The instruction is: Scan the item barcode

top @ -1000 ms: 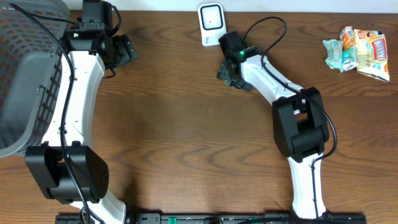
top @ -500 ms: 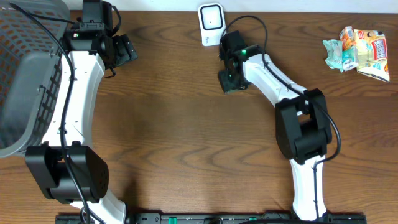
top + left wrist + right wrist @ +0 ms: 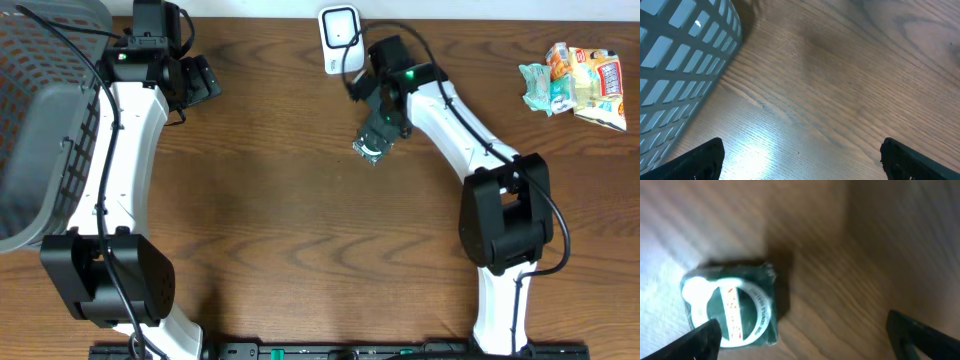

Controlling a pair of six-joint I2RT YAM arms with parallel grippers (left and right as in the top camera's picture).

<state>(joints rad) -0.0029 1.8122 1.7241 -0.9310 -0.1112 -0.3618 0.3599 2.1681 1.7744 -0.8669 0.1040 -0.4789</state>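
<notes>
The item, a dark green packet with a white ring label, lies flat on the wooden table. In the overhead view the packet sits just below my right gripper. My right gripper is open wide, and the packet lies loose by its left finger. The white barcode scanner stands at the table's far edge, up and left of the right gripper. My left gripper hangs open over bare wood at the far left, nothing between its fingers.
A grey slotted basket fills the left side, and its wall shows close to the left gripper. Several crumpled snack packets lie at the far right.
The right gripper swung right and slightly up, away from the green packet. The packet now lies loose on the table. The left arm has not moved.
</notes>
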